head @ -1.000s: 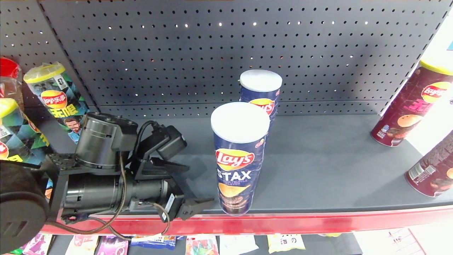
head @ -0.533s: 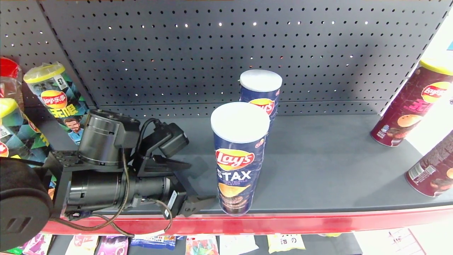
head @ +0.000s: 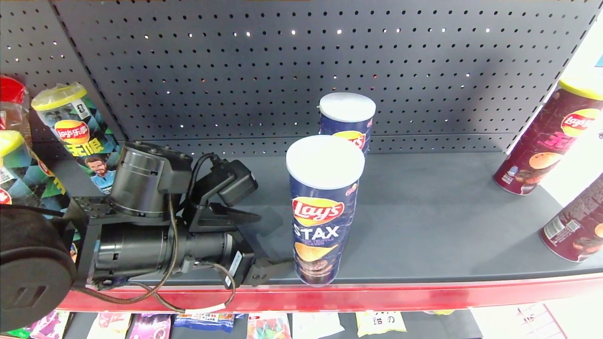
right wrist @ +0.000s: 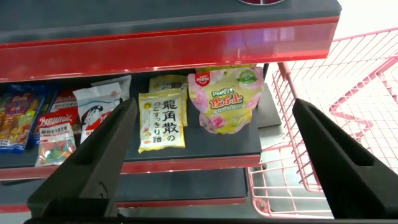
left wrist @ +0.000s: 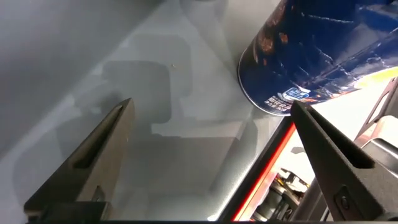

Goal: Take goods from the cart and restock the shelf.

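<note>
A dark blue chip can (head: 322, 212) with a white lid stands upright near the front edge of the grey shelf (head: 424, 221). A second blue can (head: 347, 117) stands right behind it. My left gripper (head: 274, 242) lies low over the shelf just left of the front can, open, with its near fingertip (head: 282, 267) at the can's base. The left wrist view has the can's bottom (left wrist: 311, 56) just beyond the spread fingers of the left gripper (left wrist: 211, 106). My right gripper (right wrist: 216, 102) hangs open and empty before the lower shelves, beside the red wire cart (right wrist: 348, 106).
Maroon chip cans (head: 546, 141) stand at the shelf's right end, teal yellow-lidded cans (head: 75, 127) at its left. A perforated back panel (head: 282, 70) closes the shelf. Snack bags (right wrist: 227, 96) lie on the lower shelf. Open shelf floor lies right of the blue cans.
My left gripper has slid to the right along the shelf. The front blue can has shifted slightly right with it.
</note>
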`<state>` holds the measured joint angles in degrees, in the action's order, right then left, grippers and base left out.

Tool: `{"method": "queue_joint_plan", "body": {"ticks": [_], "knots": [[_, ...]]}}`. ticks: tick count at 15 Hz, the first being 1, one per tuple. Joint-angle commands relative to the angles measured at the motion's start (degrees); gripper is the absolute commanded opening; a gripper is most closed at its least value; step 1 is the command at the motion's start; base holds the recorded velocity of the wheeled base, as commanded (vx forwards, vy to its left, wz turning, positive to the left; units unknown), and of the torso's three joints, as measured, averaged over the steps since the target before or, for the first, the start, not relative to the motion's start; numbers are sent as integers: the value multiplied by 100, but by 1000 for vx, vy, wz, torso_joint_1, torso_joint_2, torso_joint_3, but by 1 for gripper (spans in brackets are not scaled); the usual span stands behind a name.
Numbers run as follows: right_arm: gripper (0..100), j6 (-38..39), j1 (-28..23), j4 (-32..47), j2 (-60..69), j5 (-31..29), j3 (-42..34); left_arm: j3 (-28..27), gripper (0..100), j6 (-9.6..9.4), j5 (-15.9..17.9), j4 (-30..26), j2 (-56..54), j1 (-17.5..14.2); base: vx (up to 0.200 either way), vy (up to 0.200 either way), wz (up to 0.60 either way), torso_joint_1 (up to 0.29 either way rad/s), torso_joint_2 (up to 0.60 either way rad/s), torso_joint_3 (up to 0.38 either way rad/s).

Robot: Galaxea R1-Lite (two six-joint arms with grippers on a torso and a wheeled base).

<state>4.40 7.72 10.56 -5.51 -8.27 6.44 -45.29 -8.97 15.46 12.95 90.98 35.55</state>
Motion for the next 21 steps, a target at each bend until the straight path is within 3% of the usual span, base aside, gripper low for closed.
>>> {"method": "queue_joint_plan", "body": {"ticks": [1,6,21], "knots": [[100,-1,2,-1,-20,0,-2,-15,100,1,1,-3,34,5,0,0,0,0,0,0],[100,-1,2,-1,-20,0,-2,2,100,1,-131,-3,34,-268,0,0,0,0,0,0],[100,-1,2,-1,-20,0,-2,-191,100,1,-227,6,430,-48,0,0,0,0,0,0]]}}
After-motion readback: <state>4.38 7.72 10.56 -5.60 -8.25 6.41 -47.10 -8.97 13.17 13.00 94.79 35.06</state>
